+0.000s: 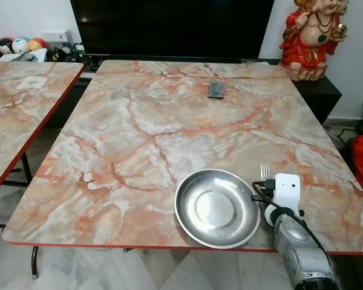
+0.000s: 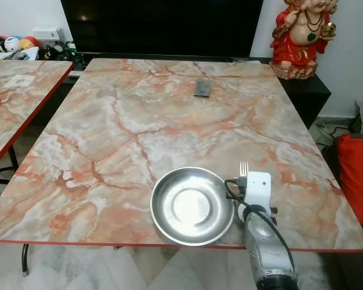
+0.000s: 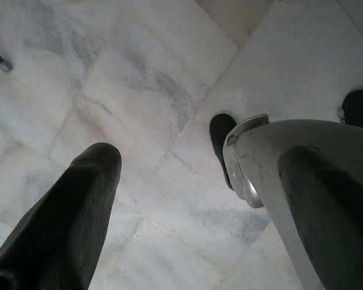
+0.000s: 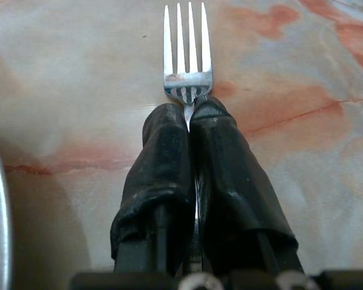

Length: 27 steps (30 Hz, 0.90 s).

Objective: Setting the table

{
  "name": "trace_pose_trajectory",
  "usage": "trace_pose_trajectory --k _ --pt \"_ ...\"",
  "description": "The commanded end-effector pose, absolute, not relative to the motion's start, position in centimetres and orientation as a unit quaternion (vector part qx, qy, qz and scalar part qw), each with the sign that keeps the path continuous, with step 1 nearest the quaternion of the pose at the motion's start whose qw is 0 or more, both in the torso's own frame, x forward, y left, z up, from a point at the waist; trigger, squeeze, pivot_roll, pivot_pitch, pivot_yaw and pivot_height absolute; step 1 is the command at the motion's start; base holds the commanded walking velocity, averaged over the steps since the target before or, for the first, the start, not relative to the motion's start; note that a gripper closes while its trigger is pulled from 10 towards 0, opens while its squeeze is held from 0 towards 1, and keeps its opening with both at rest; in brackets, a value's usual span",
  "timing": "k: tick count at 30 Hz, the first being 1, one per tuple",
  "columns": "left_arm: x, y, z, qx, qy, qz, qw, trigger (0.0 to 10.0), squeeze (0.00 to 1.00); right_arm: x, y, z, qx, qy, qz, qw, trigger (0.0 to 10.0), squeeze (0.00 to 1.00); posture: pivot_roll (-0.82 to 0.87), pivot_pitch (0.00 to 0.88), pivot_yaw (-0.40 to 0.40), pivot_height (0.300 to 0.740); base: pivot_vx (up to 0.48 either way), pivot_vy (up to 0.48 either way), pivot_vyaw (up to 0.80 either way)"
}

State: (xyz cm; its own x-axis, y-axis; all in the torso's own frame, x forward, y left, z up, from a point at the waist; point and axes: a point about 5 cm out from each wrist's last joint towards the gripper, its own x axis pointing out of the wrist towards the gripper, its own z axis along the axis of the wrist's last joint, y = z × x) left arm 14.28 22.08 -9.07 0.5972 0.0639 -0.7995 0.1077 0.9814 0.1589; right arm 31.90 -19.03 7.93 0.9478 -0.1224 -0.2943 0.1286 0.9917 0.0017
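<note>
The right end effector [image 4: 189, 118] pinches a fork [image 4: 186, 51] over the marble surface [image 1: 145, 121], a steel plate [image 1: 216, 207] just to its left.

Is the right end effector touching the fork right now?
Touching. The right wrist view shows the right end effector with its two black fingers pressed together on the fork handle, tines sticking out beyond them.

Shiny metal fork [image 4: 186, 51]; glossy marble-look table [image 1: 169, 121]

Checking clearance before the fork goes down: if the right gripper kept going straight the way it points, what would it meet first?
Probably nothing soon: ahead of the right gripper and its fork lies bare marble table.
</note>
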Motion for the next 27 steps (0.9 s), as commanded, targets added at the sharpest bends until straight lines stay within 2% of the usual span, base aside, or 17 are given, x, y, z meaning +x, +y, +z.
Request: trace_pose_trajectory --k 1,2,3,4,5,6,7,8,27 --pt "13.38 22.37 -9.34 0.102 0.461 -0.02 0.881 10.0 0.0 31.85 -18.81 7.45 0.02 0.158 -0.061 0.985 10.0 0.75 -0.01 0.123 -0.026 0.74 0.0 0.0 0.0" --pt "13.35 22.36 -9.35 0.102 0.461 -0.02 0.881 10.0 0.0 31.86 -18.74 7.44 0.019 0.157 -0.06 0.986 10.0 0.82 0.0 0.124 -0.026 0.74 0.0 0.0 0.0" --pt "13.35 22.36 -9.35 0.102 0.461 -0.02 0.881 10.0 0.0 31.86 -18.74 7.44 0.019 0.157 -0.06 0.986 10.0 0.82 0.0 0.124 -0.026 0.74 0.0 0.0 0.0" --pt "13.35 22.34 -9.35 0.102 0.461 -0.02 0.881 10.0 0.0 31.87 -18.69 7.45 0.019 0.157 -0.06 0.986 10.0 0.75 0.0 0.124 -0.026 0.74 0.0 0.0 0.0" --pt "13.35 22.33 -9.35 0.102 0.46 -0.02 0.882 10.0 0.0 31.88 -18.67 7.44 0.019 0.157 -0.06 0.986 10.0 0.75 0.0 0.124 -0.026 0.74 0.0 0.0 0.0" --pt "13.36 22.32 -9.35 0.102 0.46 -0.02 0.882 10.0 0.0 31.88 -18.67 7.44 0.019 0.157 -0.061 0.986 10.0 0.68 0.0 0.124 -0.026 0.74 0.0 0.0 0.0" --pt "13.37 22.31 -9.35 0.102 0.46 -0.02 0.882 10.0 0.0 31.88 -18.67 7.44 0.019 0.157 -0.061 0.986 10.0 0.68 0.0 0.124 -0.026 0.74 0.0 0.0 0.0" --pt "13.43 22.24 -9.34 0.102 0.459 -0.021 0.882 10.0 0.0 31.89 -18.67 7.45 0.018 0.157 -0.062 0.986 10.0 0.0 0.0 0.124 -0.026 0.74 0.0 0.0 0.0" --pt "13.28 22.03 -9.45 0.102 0.462 -0.022 0.881 10.0 0.0 32.18 -18.76 8.07 0.027 0.135 -0.066 0.988 10.0 0.0 0.0 0.125 -0.027 0.74 0.0 0.0 0.0"
